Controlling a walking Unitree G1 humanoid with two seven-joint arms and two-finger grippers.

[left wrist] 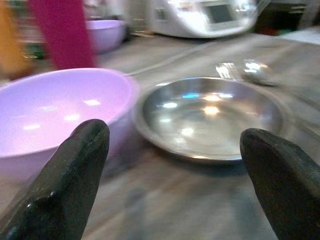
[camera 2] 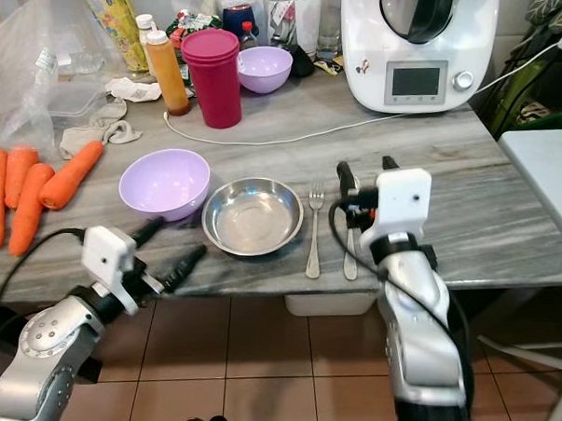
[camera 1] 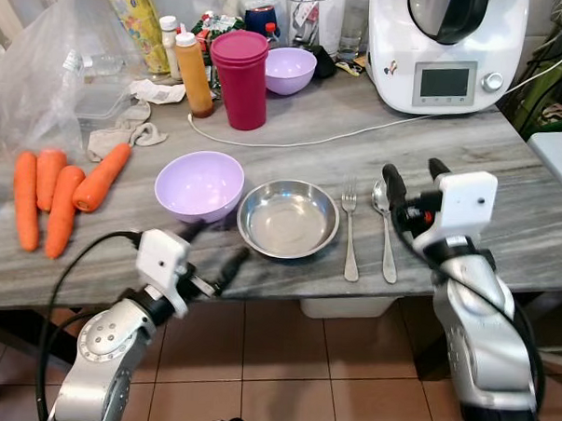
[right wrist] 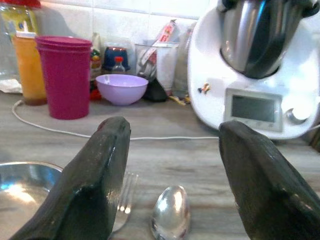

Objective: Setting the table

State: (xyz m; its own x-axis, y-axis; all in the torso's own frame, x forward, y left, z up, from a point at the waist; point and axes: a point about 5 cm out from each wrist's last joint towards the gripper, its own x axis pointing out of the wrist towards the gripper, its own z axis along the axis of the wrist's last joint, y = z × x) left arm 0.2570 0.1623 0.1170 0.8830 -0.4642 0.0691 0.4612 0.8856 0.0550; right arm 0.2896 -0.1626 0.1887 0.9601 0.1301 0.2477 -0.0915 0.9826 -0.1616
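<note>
Grey wood-grain bench (camera 1: 507, 155) carries the setting: steel plate (camera 1: 288, 218) near the front edge, lilac bowl (camera 1: 199, 185) touching its left rim, fork (camera 1: 350, 230) just right of the plate, spoon (camera 1: 385, 226) beside the fork. Left pincer (camera 1: 212, 254) sits at the bench's front edge, just in front of bowl & plate, fingers spread wide w/ nothing between them; left wrist view looks straight at both dishes. Right pincer (camera 1: 413, 175) hovers over the spoon's bowl end, fingers apart, holding nothing; in right wrist view the spoon lies between the two fingers, fork to one side. Further back: stack of magenta cups (camera 1: 241, 78), 2nd lilac bowl (camera 1: 290, 69) just beside it, orange sauce bottle (camera 1: 193, 72), white kitchen machine (camera 1: 447, 48) w/ its white cable (camera 1: 303, 137) running across the bench. Four carrots (camera 1: 60, 193) lie at the left, near a crumpled cloth (camera 1: 124, 133).
</note>
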